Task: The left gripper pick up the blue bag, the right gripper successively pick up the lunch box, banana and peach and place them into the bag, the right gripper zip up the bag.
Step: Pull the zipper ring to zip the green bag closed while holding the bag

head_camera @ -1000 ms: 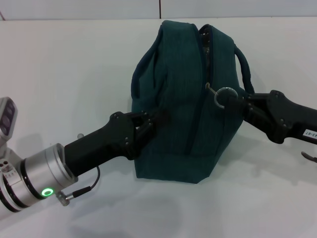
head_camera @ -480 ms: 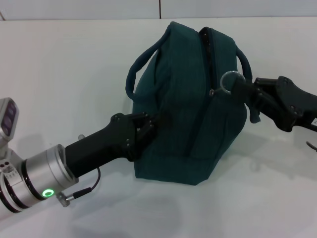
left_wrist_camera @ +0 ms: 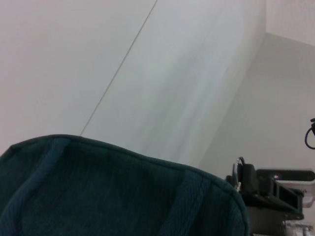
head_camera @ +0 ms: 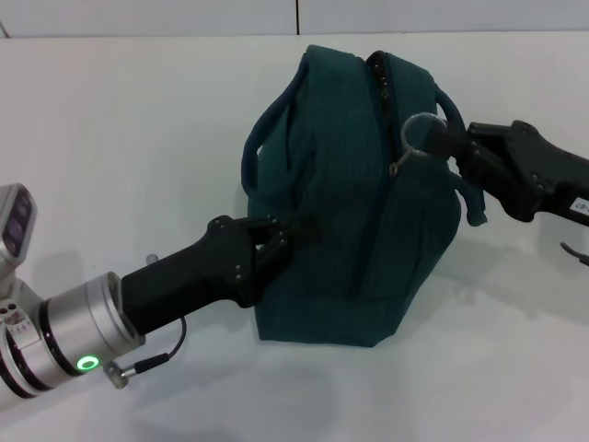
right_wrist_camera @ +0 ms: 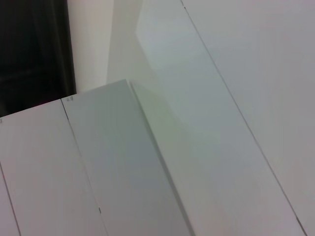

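The white tabletop (head_camera: 110, 120) carried the blue bag (head_camera: 350, 230), standing on its base w/ the zipper seam facing up and toward the robot's right. Zip looked closed along most of the front; a short stretch near the top seemed unzipped, though I can't be sure from this angle. Nothing of the contents showed: no lunch box, banana or peach visible anywhere, so whether they sat inside can't be told.

Left claw (head_camera: 285, 232) was pinching the bag's fabric on its left side, low on the wall, steadying it. Right claw (head_camera: 448, 143) was pressed together on the ring zipper pull (head_camera: 419, 132), near the bag's upper right by the handle (head_camera: 460, 138).

Risks: the thin ring could slip out of the right claw if pulled at an angle to the track; the soft fabric could bunch and jam the slider; a hard tug could drag the bag out of the left claw's pinch or tip it over.
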Controlling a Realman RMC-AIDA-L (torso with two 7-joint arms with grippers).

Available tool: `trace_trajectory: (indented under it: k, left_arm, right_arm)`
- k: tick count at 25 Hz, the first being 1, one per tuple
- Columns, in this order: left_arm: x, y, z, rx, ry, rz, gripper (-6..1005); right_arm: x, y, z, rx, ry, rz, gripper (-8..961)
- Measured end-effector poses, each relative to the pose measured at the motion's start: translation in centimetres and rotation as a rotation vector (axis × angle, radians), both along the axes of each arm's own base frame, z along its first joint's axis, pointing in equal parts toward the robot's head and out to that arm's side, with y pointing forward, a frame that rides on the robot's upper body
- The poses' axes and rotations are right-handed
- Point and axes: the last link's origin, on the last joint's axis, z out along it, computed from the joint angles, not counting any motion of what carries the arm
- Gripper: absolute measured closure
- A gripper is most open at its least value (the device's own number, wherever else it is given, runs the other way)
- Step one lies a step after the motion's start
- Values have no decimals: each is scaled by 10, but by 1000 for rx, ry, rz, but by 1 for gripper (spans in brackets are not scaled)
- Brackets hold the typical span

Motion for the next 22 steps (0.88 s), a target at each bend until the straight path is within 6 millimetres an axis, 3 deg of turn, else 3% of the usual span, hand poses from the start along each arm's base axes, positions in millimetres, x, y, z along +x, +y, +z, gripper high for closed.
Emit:
trace_trajectory:
  k: [22]
  left_arm:
    - [0, -6, 0, -33, 8, -36, 951]
  right_arm:
    - [-2, 9, 2, 29, -2, -22, 942]
